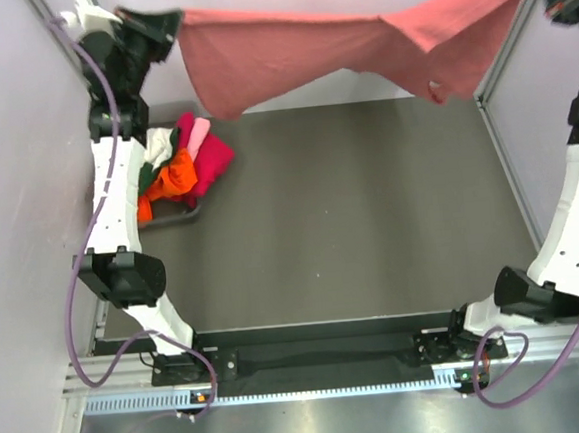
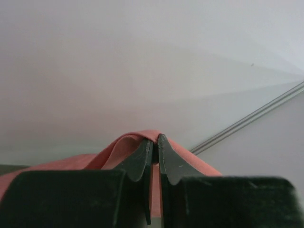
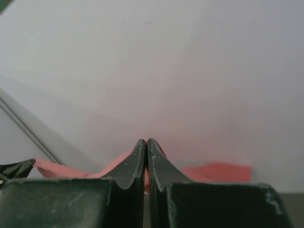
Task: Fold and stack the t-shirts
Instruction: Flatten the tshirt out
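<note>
The left claw [image 2: 155,142] and the right claw [image 3: 146,142] are each pinching an edge of the salmon-pink t-shirt [image 1: 356,46], which is hanging stretched and sagging between them above the dark bench [image 1: 371,230], while the other t-shirts [image 1: 180,165] are lying heaped near its far-left corner.

This looks like a robot lab. White walls [image 1: 8,148] and metal rails [image 1: 507,174] box in a dark worktop [image 1: 371,230]. Two robot arms [image 1: 118,205] are bolted at its six o'clock edge, trailing purple cables [image 1: 70,314].
</note>
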